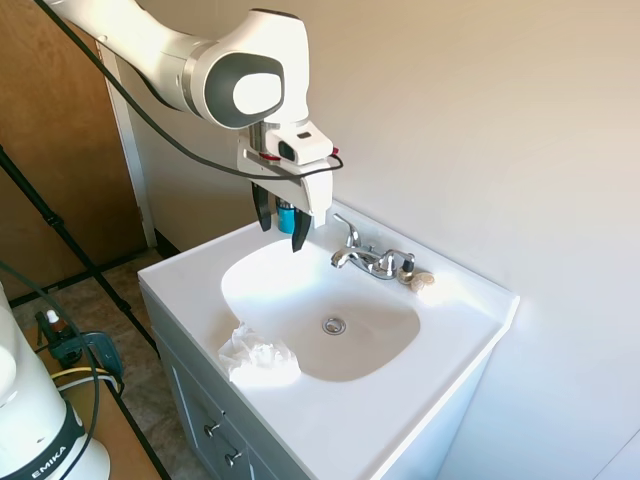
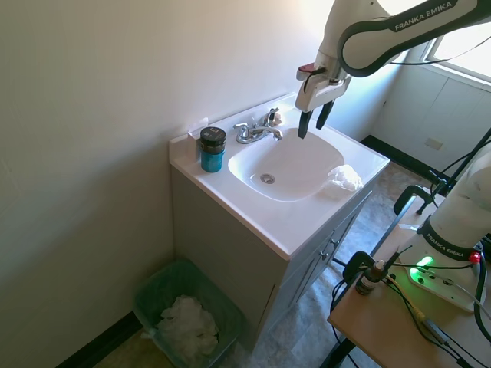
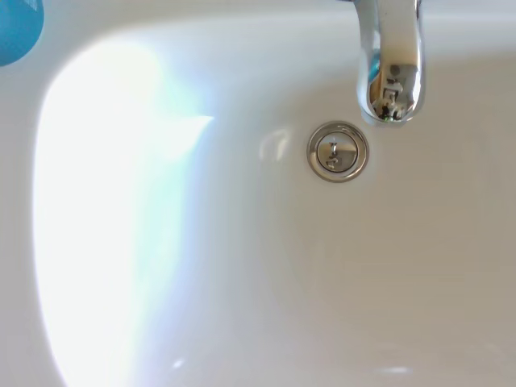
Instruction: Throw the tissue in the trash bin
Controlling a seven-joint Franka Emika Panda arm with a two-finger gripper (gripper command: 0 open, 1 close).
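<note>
Pincer: the pincer (image 1: 279, 221) hangs above the front part of the basin (image 1: 300, 290), fingers apart, holding nothing; pointed straight down, well apart from its target.
Tissue: the tissue (image 1: 257, 356) lies crumpled on the front rim of the sink surface (image 1: 440, 390), at the basin's edge, partly over the lip; untouched.
Trash bin: the trash bin (image 2: 165, 287) stands on the floor beside the cabinet, on the side away from the tissue; green liner, white crumpled paper already inside.
Reading: looks like the approach has not begun; the arm must come forward and down to the rim, then carry across the whole sink.
Nearby: faucet (image 1: 362, 257) at the back, a small shell-like lump (image 1: 421, 280) next to it, a blue jar with dark lid (image 2: 212, 149) at the corner nearest the bin.
In the way: nothing near the tissue; the jar stands on the likely path toward the bin.
Wrist view: only drain (image 3: 337, 151), spout and the edge of the blue jar; no tissue.
</note>
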